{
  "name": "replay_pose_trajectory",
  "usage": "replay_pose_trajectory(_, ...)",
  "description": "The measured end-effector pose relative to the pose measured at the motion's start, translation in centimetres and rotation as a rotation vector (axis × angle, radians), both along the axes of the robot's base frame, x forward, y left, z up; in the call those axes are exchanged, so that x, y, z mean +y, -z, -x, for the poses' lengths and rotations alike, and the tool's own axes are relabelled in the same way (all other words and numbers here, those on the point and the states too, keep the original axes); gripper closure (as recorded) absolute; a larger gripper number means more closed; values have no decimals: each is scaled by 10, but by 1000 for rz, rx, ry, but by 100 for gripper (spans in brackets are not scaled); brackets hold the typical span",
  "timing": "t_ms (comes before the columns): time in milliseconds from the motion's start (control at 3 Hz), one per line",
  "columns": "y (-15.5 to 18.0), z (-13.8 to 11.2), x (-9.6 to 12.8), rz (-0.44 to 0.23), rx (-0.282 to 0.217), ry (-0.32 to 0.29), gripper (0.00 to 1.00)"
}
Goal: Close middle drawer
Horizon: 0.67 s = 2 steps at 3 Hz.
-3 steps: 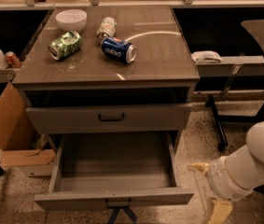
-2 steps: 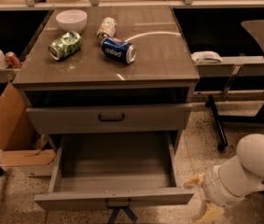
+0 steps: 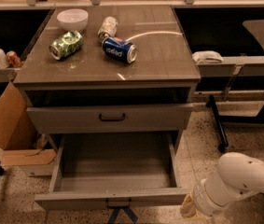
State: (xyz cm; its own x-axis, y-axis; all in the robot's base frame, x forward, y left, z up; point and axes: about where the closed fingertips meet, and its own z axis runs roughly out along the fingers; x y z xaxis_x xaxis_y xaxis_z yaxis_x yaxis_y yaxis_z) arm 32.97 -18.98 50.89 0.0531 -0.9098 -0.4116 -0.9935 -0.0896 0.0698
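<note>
The middle drawer (image 3: 115,167) is pulled far out of the grey-brown cabinet. Its plain grey tray is empty. Its low flat front (image 3: 75,200) runs along the bottom of the view, with the small dark handle (image 3: 118,203) at centre. Above it is the taller-fronted drawer (image 3: 110,118), nearly flush with the cabinet. My gripper (image 3: 189,209) is at the bottom right on the white arm (image 3: 236,181). It is low, just beside the right end of the middle drawer's front, and partly cut off by the frame edge.
On the cabinet top (image 3: 159,55) lie a green can (image 3: 66,45), a blue can (image 3: 117,49), a third can (image 3: 107,28) and a white bowl (image 3: 72,18). A cardboard box (image 3: 10,125) stands on the floor at left. Black chair legs (image 3: 218,125) stand at right.
My arm has moved left and lower, bringing the gripper from right of the drawer to its front right corner. The drawer has not moved.
</note>
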Motion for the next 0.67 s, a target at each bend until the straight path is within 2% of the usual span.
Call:
replay_pose_trajectory(333, 52, 2, 5, 26, 68, -10, 100)
replay_pose_trajectory(667, 54, 5, 7, 20, 76, -14, 100)
